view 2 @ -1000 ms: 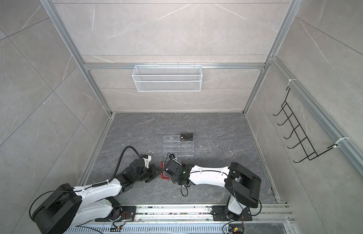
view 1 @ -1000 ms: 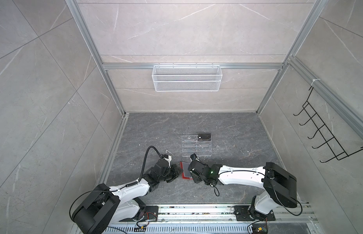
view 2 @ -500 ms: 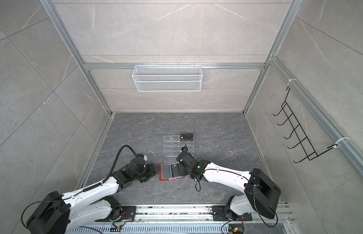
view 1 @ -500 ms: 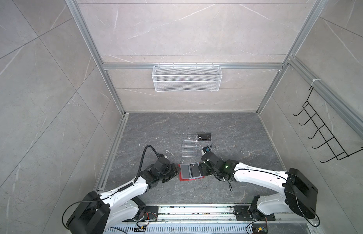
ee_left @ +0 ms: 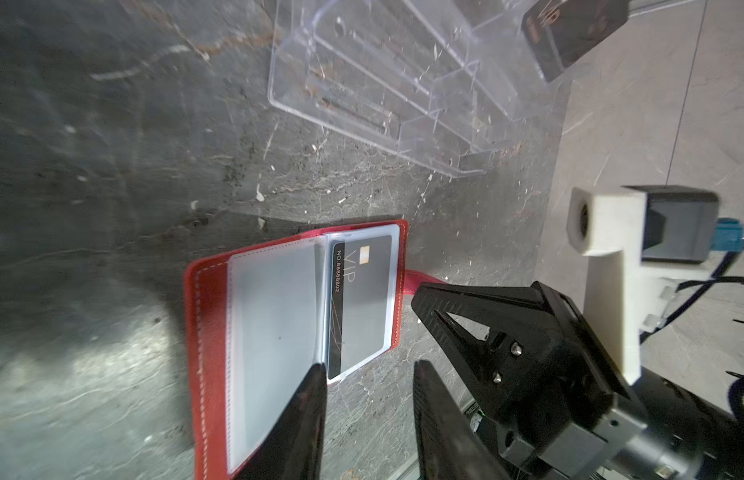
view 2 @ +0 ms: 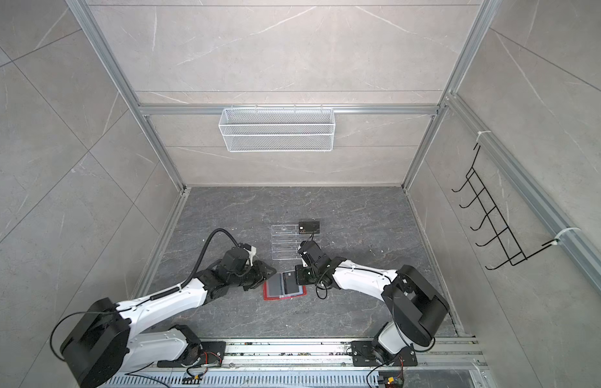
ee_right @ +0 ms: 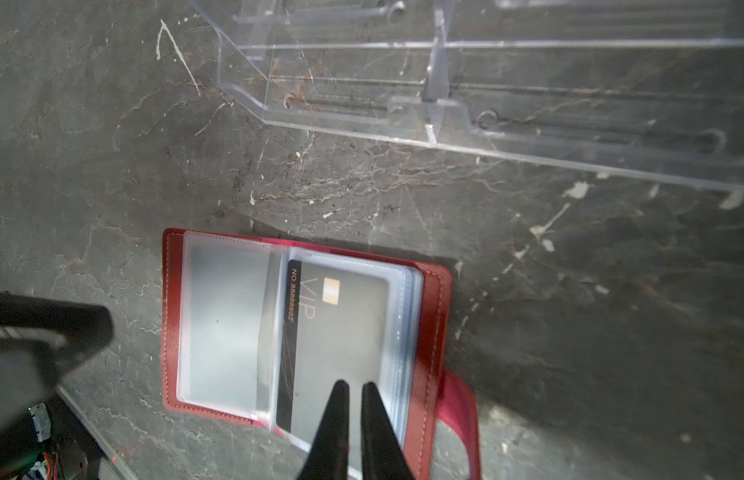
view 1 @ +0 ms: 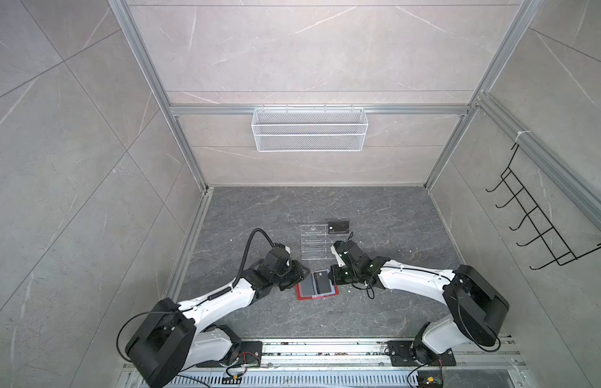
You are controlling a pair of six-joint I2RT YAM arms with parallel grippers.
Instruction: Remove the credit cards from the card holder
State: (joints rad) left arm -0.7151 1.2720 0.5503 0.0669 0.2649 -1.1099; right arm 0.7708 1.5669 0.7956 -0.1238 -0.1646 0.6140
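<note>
Pinning the open red card holder flat on the desk with the spread left claw should let the right claw, nearly pressed together over the sleeved VIP credit card, nip its edge and slide it straight out.

card holder before rack, sleeved card inside, other card in rack

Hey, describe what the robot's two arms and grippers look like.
Both arms have white link shells and black joints: left arm, right arm. A thick black cable loops over the left one. The left gripper and right gripper have black, tapering fingers. A white block carries the right wrist camera.
</note>
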